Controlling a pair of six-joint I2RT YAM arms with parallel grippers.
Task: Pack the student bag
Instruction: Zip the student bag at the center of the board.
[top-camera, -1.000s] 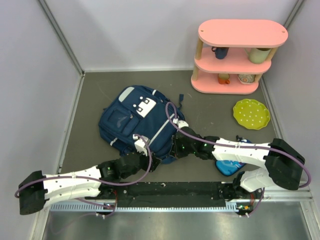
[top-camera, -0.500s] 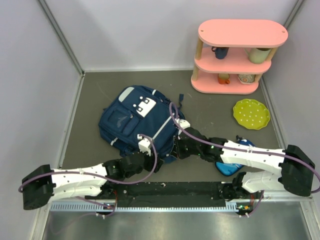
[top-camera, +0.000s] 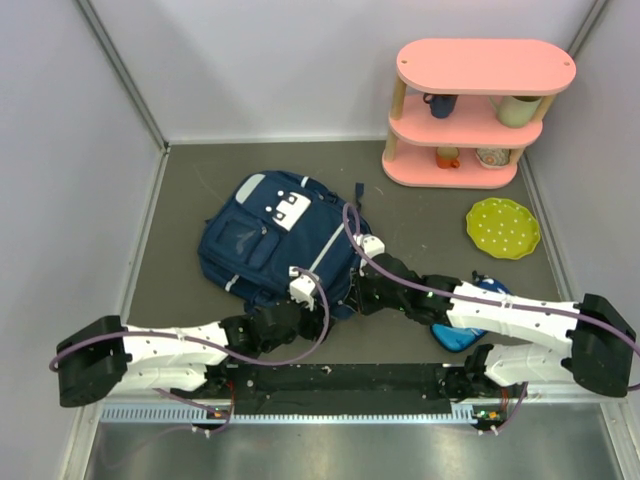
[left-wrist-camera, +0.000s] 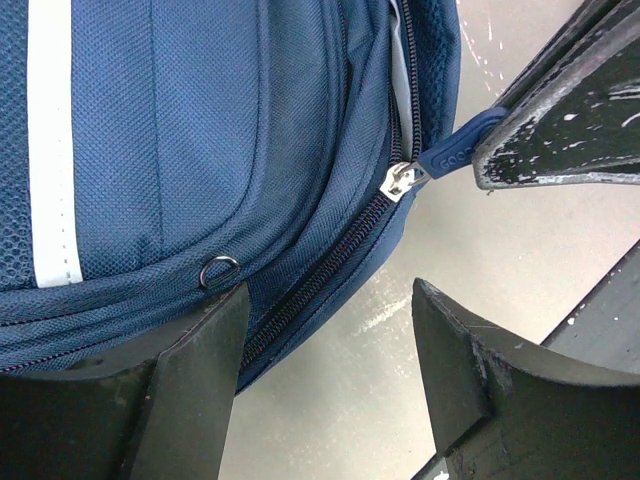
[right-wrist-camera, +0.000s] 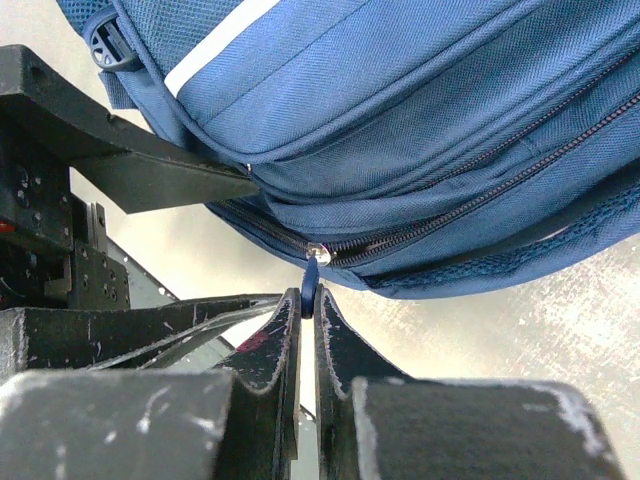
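The navy student bag (top-camera: 270, 240) with white stripes lies flat in the middle of the table. My right gripper (right-wrist-camera: 310, 297) is shut on the blue zipper pull (right-wrist-camera: 310, 275) at the bag's near edge, and the pull also shows in the left wrist view (left-wrist-camera: 455, 150). The zipper (right-wrist-camera: 440, 230) runs open from the slider (right-wrist-camera: 320, 254) to the right. My left gripper (left-wrist-camera: 325, 330) is open at the bag's near edge, one finger against the fabric by a small metal ring (left-wrist-camera: 218, 270), nothing between its jaws. In the top view both grippers meet at the bag's near corner (top-camera: 335, 300).
A pink shelf unit (top-camera: 480, 110) with cups stands at the back right. A green dotted plate (top-camera: 503, 228) lies to its front. A small blue pencil case (top-camera: 465, 330) lies partly under my right arm. Grey walls close in the table.
My left arm has slid right along the bag's near edge toward the right gripper. My right arm has risen a little, still at the bag's near corner.
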